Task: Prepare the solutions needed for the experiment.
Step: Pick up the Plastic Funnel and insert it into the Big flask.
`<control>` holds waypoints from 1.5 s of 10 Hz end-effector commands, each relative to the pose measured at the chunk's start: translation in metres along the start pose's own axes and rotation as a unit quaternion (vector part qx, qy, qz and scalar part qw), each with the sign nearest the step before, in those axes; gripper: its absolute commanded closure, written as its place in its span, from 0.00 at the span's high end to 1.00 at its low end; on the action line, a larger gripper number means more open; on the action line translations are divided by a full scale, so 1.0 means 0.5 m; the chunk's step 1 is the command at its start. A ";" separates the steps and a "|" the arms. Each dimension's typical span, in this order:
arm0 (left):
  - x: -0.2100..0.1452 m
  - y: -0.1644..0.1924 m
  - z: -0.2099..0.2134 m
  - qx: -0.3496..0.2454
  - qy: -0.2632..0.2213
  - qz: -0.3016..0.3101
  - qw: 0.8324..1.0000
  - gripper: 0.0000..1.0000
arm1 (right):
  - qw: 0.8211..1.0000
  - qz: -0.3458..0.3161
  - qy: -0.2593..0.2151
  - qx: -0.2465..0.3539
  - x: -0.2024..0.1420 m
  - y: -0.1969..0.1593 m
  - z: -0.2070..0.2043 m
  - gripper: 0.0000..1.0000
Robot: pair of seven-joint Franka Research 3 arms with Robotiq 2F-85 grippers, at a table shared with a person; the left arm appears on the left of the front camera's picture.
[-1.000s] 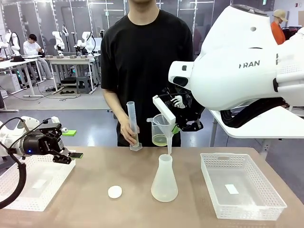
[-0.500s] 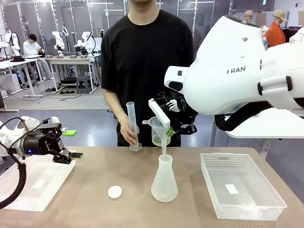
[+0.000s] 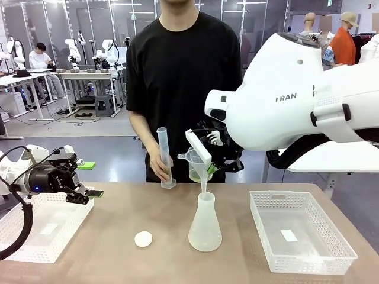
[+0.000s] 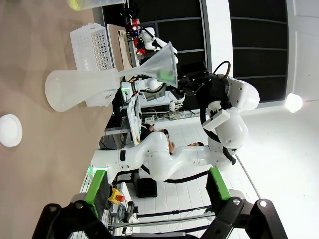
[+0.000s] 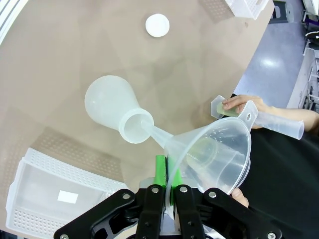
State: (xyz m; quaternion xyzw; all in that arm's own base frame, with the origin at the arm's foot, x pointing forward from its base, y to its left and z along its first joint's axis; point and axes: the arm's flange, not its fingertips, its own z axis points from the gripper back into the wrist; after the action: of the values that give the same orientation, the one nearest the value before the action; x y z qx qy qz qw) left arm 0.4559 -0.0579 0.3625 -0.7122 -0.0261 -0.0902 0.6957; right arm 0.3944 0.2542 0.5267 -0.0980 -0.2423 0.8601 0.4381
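Note:
A translucent conical flask (image 3: 205, 225) (image 5: 112, 107) (image 4: 75, 89) stands mid-table. My right gripper (image 3: 208, 167) (image 5: 168, 169) is shut on the rim of a clear funnel (image 3: 197, 158) (image 5: 209, 154) (image 4: 159, 62), whose spout tip sits at the flask's mouth. Just behind the funnel, the person holds a beaker with the pale yellow-green solutions (image 3: 198, 176) in its bottom. The person's other hand holds a graduated cylinder (image 3: 165, 155) (image 5: 279, 122) upright on the table's far edge. My left gripper (image 3: 89, 192) (image 4: 157, 185) hangs open over the left basket, holding nothing.
A white mesh basket (image 3: 299, 231) (image 5: 55, 194) lies at the right and another (image 3: 41, 228) at the left under my left gripper. A small white cap (image 3: 143, 238) (image 5: 157, 25) (image 4: 10, 130) lies left of the flask.
My right arm has barely moved, keeping the funnel's spout at the flask's mouth. The left arm and the person's cylinder have stayed put.

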 end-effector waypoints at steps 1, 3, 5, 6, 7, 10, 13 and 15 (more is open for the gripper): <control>0.003 -0.005 -0.002 -0.007 -0.004 -0.002 1.000 1.00 | 1.000 0.012 -0.016 -0.010 -0.021 0.016 -0.024 0.04; 0.003 -0.005 -0.002 -0.007 -0.004 -0.002 1.000 1.00 | 1.000 0.013 -0.021 -0.009 -0.030 0.027 -0.042 0.04; 0.003 -0.005 -0.002 -0.007 -0.004 -0.002 1.000 1.00 | 1.000 0.009 -0.027 -0.012 -0.038 0.038 -0.056 0.04; 0.003 -0.005 -0.002 -0.007 -0.004 -0.002 1.000 1.00 | 0.999 0.009 -0.029 -0.010 -0.040 0.043 -0.064 0.04; 0.003 -0.005 -0.002 -0.007 -0.004 -0.002 1.000 1.00 | 0.999 0.009 -0.037 -0.009 -0.041 0.048 -0.070 0.04; 0.003 -0.005 -0.002 -0.007 -0.004 -0.002 1.000 1.00 | 0.999 0.006 -0.042 -0.006 -0.047 0.062 -0.091 0.04; 0.003 -0.005 -0.002 -0.007 -0.004 -0.002 1.000 1.00 | 0.999 0.005 -0.033 -0.013 -0.054 0.066 -0.101 0.04; 0.003 -0.005 -0.002 -0.007 -0.004 -0.002 1.000 1.00 | 0.999 0.007 -0.032 -0.012 -0.055 0.070 -0.103 0.04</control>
State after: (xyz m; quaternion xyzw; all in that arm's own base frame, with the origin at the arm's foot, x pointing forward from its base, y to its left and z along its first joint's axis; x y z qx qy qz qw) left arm 0.4559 -0.0578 0.3625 -0.7122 -0.0262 -0.0902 0.6957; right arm 0.4032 0.2381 0.4708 -0.0770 -0.2542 0.8602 0.4354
